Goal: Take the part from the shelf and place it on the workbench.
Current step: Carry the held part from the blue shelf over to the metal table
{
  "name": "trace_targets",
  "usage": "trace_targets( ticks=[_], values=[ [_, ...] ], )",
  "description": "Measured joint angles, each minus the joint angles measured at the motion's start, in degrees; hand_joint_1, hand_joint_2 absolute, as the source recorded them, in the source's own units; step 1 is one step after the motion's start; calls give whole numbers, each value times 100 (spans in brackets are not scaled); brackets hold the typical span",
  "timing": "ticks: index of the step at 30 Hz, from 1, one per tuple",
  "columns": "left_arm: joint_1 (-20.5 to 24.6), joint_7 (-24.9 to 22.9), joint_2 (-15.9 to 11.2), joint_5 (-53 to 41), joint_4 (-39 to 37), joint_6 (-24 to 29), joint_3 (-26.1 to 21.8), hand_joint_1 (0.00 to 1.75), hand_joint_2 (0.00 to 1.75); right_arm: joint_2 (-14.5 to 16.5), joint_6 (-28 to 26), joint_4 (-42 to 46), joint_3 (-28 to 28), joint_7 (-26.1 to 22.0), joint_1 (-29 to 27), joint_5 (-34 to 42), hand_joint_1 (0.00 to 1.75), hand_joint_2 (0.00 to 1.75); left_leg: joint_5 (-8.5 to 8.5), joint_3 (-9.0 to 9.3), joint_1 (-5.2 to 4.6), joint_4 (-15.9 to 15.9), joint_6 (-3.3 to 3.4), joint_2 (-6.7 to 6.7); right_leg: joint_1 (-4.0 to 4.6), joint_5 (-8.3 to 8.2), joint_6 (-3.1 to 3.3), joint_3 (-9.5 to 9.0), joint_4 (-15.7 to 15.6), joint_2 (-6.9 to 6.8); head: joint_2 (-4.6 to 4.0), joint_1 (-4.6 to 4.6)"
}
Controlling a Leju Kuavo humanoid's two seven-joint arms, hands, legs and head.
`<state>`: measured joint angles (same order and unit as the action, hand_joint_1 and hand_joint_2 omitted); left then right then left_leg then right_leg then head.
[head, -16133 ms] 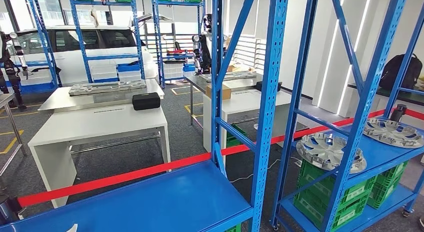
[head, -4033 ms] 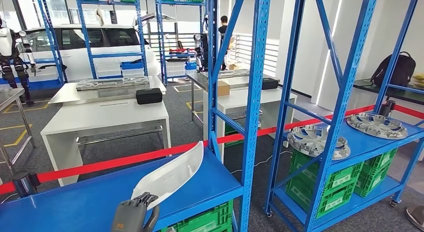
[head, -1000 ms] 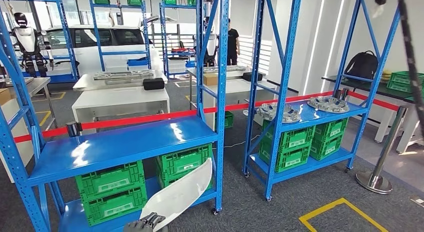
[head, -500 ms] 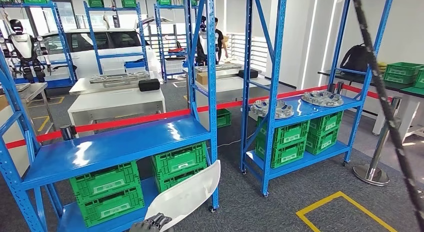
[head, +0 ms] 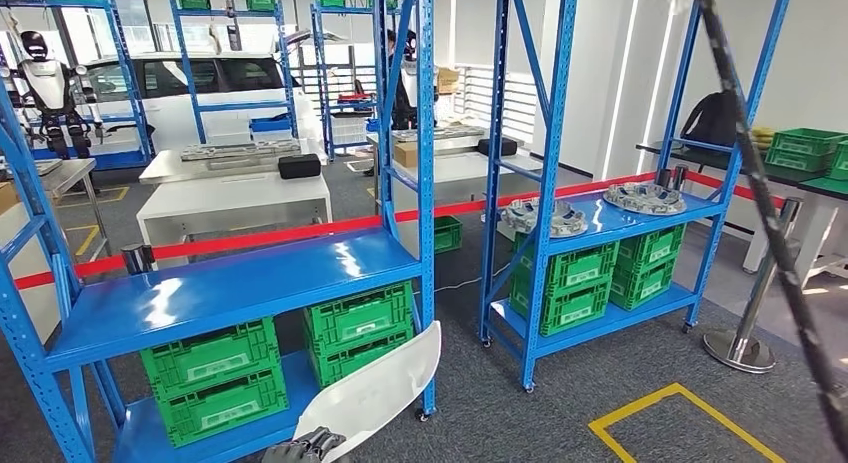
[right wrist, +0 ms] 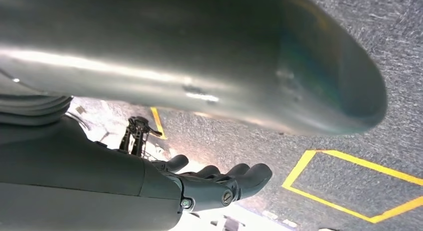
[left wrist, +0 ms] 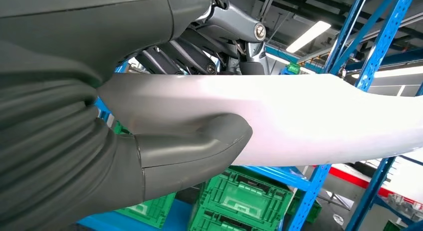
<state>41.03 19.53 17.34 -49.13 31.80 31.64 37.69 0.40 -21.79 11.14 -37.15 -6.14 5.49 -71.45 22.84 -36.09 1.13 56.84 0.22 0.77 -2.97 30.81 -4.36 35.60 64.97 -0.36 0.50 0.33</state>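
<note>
Part (head: pixel 372 392), long and white, is pinched at one end by the left hand (head: pixel 308 448), low before the shelf (head: pixel 230 288); right hand (right wrist: pixel 219 181) hangs empty, fingers loosely spread. Turning, its free end could clip an upright.

Left hand (head: pixel 305 448) grips white part (head: pixel 375 391) before blue shelf (head: pixel 230 288); green crates (head: pixel 215 378) below.

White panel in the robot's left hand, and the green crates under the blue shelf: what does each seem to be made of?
White panel: probably painted plastic or composite; smooth, glossy, thin and curved.
Green crates: moulded plastic, judging by their ribbed, latticed walls.
Left hand grips the panel's end.
</note>
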Motion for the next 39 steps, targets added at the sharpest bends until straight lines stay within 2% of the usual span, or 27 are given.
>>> trace_targets(
  ticks=[1, 2, 3, 5, 7, 8, 11, 12, 13, 14, 15, 17, 18, 19, 21, 23, 24, 26, 27, 28, 29, 31, 32, 33, 37, 39],
  values=[
    [9, -16, 1, 3, 1, -19, 1, 175, 175, 19, 5, 3, -3, 17, 10, -2, 0, 0, 46, -64, 14, 121, -65, 3, -20, -106, -25, -131, -278, -13, 0, 14],
    [15, -9, 1, 25, 2, -46, 2, 175, 175, 32, 11, 8, -8, 34, 18, -2, 0, 0, 88, -116, 13, 219, -123, 4, -31, -147, 2, -194, -421, -18, 0, 13],
    [18, 23, 1, 59, 2, -80, 2, 175, 175, 46, 15, 12, -14, 43, 23, -2, 0, 0, 117, -151, -2, 283, -166, 4, -27, -133, 60, -178, -425, -15, 0, 9],
    [17, 109, 1, 124, -9, -137, 3, 175, 175, 51, 12, 20, -32, 23, 18, -1, 0, 0, 118, -177, -6, 298, -205, 7, -20, -143, 217, -115, -357, 12, 0, -17],
    [18, 156, 1, 152, -25, -164, 4, 175, 175, 60, 7, 21, -48, -12, 17, 4, 0, 0, 220, -233, 14, 414, -233, 2, -14, -177, 303, -83, -346, 31, 0, -32],
    [20, 165, 1, 158, -30, -172, 4, 175, 175, 63, 5, 21, -52, -27, 17, 7, 0, 0, 379, -322, 19, 631, -244, -5, -9, -196, 339, -69, -351, 40, 0, -41],
    [22, 172, 1, 165, -50, -184, 4, 175, 175, 63, 2, 21, -61, -41, 16, 13, 0, 0, 993, -732, 4, 1725, -224, -22, 42, -238, 409, -14, -359, 63, 0, -57],
    [20, 167, 1, 165, -61, -185, 4, 175, 175, 63, 1, 21, -64, -40, 14, 13, 0, 0, 1066, -790, -7, 1929, -195, -26, 66, -248, 420, 1, -359, 73, 0, -58],
    [19, 158, 1, 161, -69, -185, 4, 175, 175, 63, -3, 21, -68, -41, 13, 14, 0, 0, 1035, -739, -26, 1921, -149, -34, 91, -254, 427, 10, -359, 86, 0, -58],
    [23, 149, 3, 154, -74, -181, 4, 175, 175, 64, -8, 21, -75, -47, 14, 19, 0, 0, 914, -576, -55, 1687, -85, -51, 117, -261, 430, 13, -359, 103, 0, -59],
    [31, 141, 6, 143, -74, -174, 4, 175, 175, 66, -18, 21, -82, -55, 16, 27, 0, 0, 754, -337, -95, 1298, 1, -82, 137, -265, 432, 10, -361, 117, 0, -60],
    [60, 137, 15, 119, -65, -155, 9, 175, 175, 84, -42, 21, -96, -76, 20, 54, 0, 0, 580, 63, -166, 612, 157, -134, 155, -284, 409, 11, -372, 136, 0, -56],
    [75, 137, 20, 108, -60, -145, 19, 175, 175, 89, -54, 22, -102, -87, 21, 68, 0, 0, 563, 155, -195, 444, 198, -146, 144, -299, 383, 15, -385, 141, 0, -51],
    [86, 137, 22, 101, -57, -137, 30, 175, 175, 93, -62, 22, -108, -102, 19, 82, 0, 0, 575, 180, -213, 390, 207, -142, 131, -319, 348, 17, -406, 144, 0, -51],
    [95, 137, 36, 91, -44, -130, 50, 175, 175, 87, -71, 23, -121, -129, 10, 98, 0, 0, 503, 213, -211, 282, 183, -119, 116, -350, 277, 5, -454, 145, 0, -55],
    [110, 138, 62, 82, -30, -127, 65, 175, 175, 87, -77, 23, -133, -146, 7, 102, 0, 0, 410, 262, -174, 133, 179, -93, 130, -245, 227, 65, -330, 118, 0, -47],
    [121, 139, 73, 79, -27, -127, 79, 175, 175, 83, -80, 23, -141, -150, 10, 103, 0, 0, 379, 272, -161, 91, 184, -75, 131, -101, 214, 172, -101, 102, 0, -34],
    [130, 139, 80, 70, -34, -131, 110, 175, 175, 76, -85, 23, -164, -152, 9, 110, 0, 0, 367, 246, -168, 95, 214, -50, 140, 230, 178, 488, 572, 89, 0, -17],
    [124, 139, 79, 66, -39, -139, 125, 175, 175, 73, -87, 23, -180, -153, -4, 116, 0, 0, 369, 226, -171, 116, 215, -38, 140, 309, 163, 605, 829, 86, 0, -11],
    [119, 141, 79, 63, -43, -150, 134, 175, 175, 71, -91, 23, -193, -157, -20, 123, 0, 0, 372, 205, -171, 141, 212, -32, 137, 283, 150, 630, 896, 80, 0, -10],
    [116, 143, 79, 62, -44, -161, 140, 175, 175, 71, -96, 23, -203, -162, -34, 130, 0, 0, 380, 183, -168, 173, 204, -27, 132, 156, 141, 538, 731, 68, 0, -8],
    [118, 148, 83, 63, -38, -175, 144, 175, 175, 67, -108, 23, -215, -167, -41, 142, 0, 0, 413, 142, -166, 256, 165, -16, 128, -142, 145, 153, 22, 19, 0, -3],
    [121, 150, 86, 63, -34, -179, 144, 175, 175, 67, -114, 23, -220, -169, -37, 146, 0, 0, 436, 120, -176, 301, 137, -11, 132, -229, 174, 7, -261, 4, 0, -2],
    [125, 152, 90, 63, -30, -181, 144, 175, 175, 66, -119, 23, -225, -171, -37, 149, 0, 0, 451, 106, -187, 330, 108, -6, 140, -256, 211, -65, -415, -4, 0, -4],
    [133, 155, 96, 65, -19, -185, 146, 175, 175, 71, -128, 23, -238, -169, -53, 160, 0, 0, 485, 69, -199, 365, -13, -7, 133, -296, 376, -47, -465, 34, 0, -21],
    [137, 155, 93, 67, -13, -185, 146, 175, 175, 75, -130, 23, -239, -170, -53, 162, 0, 0, 746, -99, -180, 747, -84, -35, 107, -327, 433, -42, -486, 41, 0, -35]
  ],
)
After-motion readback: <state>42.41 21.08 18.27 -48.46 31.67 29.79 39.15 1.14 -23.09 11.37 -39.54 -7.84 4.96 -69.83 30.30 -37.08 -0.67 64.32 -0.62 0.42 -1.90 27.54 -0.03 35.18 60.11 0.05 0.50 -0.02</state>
